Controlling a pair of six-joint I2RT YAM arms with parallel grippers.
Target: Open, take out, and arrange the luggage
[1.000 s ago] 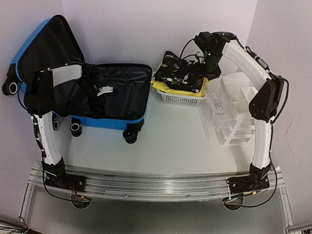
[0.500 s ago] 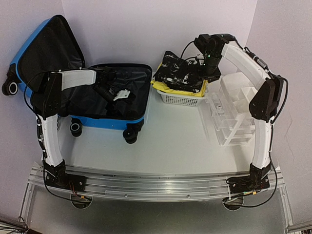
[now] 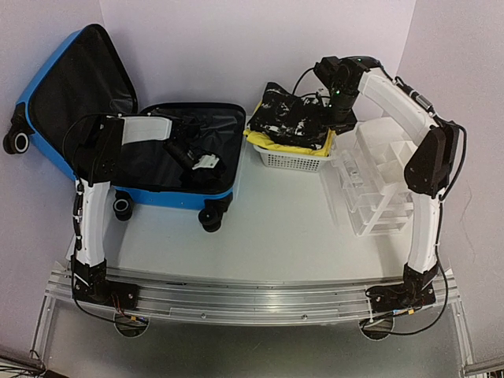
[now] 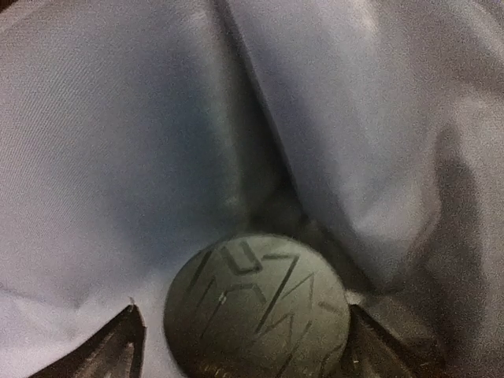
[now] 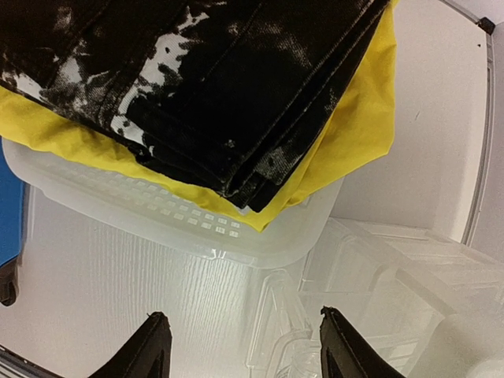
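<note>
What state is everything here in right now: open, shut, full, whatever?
luggage, open, lid propped up at the back left
left gripper, open, down inside the luggage
right gripper, open, holding nothing, over the basket edge
basket, filled: yellow cloth under black-and-white fabric
clear organizer, upright beside the basket

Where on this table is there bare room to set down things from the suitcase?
The bare table in front, bordered by the suitcase, the basket, the clear organizer and the near rail. The back row is crowded.
</note>
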